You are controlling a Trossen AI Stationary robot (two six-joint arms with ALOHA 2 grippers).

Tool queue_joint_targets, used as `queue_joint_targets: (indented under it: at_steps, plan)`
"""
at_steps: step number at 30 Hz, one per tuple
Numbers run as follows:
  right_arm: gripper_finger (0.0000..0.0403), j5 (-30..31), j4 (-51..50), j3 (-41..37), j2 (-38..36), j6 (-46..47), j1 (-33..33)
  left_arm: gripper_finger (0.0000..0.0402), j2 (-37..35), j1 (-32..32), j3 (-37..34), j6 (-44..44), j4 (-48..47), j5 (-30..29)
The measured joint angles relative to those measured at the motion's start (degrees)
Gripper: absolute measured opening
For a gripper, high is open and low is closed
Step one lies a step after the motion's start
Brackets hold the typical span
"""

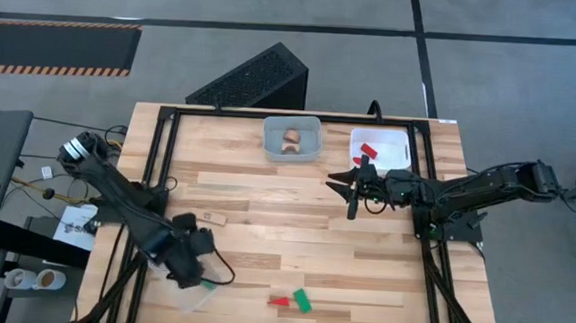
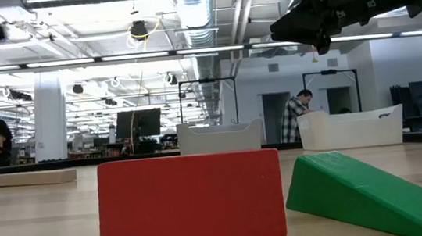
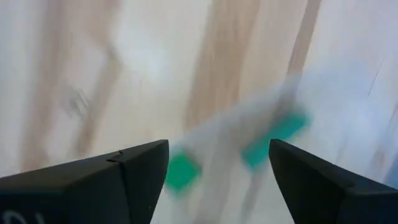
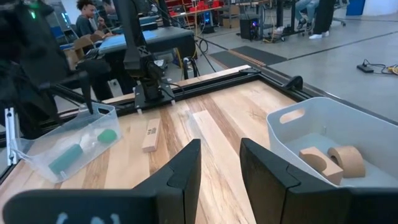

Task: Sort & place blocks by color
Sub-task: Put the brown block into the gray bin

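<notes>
A red block (image 1: 277,301) and a green wedge block (image 1: 303,301) lie side by side near the table's near edge; both are large in the low view (image 2: 190,200) (image 2: 368,188). A plain wood bar (image 1: 214,218) lies flat left of centre. My left gripper (image 3: 217,155) is open over a clear bin (image 1: 198,294) at the near left, which holds two green blocks (image 3: 183,173). My right gripper (image 1: 349,190) is open and empty, above the table near the far right bins.
A bin (image 1: 291,139) at the far centre holds light wood blocks (image 4: 339,162). A white bin (image 1: 385,139) at the far right holds a red block (image 1: 370,151). The middle of the table is bare wood. People show in the room behind the table.
</notes>
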Motion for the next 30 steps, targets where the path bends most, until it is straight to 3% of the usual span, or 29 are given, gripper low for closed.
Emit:
queue_joint_targets:
  at_steps: [5,7,9,15,17,20,25,27,30]
  plan:
    - [0.0134,-0.02,-0.02,0.00,0.00,0.00,0.00,0.0258,-8.41,-5.14,-4.65,4.89,12.41,-29.81]
    - [0.0134,-0.02,-0.12,0.00,0.00,0.00,0.16,0.0256,-12.83,-6.60,-9.48,6.50,17.89,-36.43]
    - [0.0134,-0.01,-0.32,0.00,0.00,-0.02,0.40,0.0253,-17.44,-6.64,-15.20,8.32,25.66,-39.14]
    - [0.0134,-0.12,0.72,-0.02,-0.01,-0.08,0.31,0.0235,-30.04,-1.12,-32.44,18.84,52.87,-39.52]
    - [0.0134,-3.10,1.12,0.99,0.02,0.43,0.79,0.0227,-32.70,1.38,-36.25,25.68,62.70,-39.85]
    - [0.0135,-8.32,1.37,4.73,0.00,-0.16,3.21,0.0216,-34.62,4.73,-40.83,36.32,76.61,-40.03]
    - [0.0139,-4.79,-1.94,9.27,2.79,-7.27,8.07,0.0206,-33.61,9.77,-46.90,48.18,95.49,-39.65]
    - [0.0139,-4.28,-1.24,11.07,5.82,-9.96,9.10,0.0205,-32.98,11.47,-48.81,48.92,99.30,-37.19]
    - [0.0139,-4.46,-1.92,12.95,10.78,-10.22,8.96,0.0205,-31.86,13.92,-49.57,48.47,99.16,-26.11]
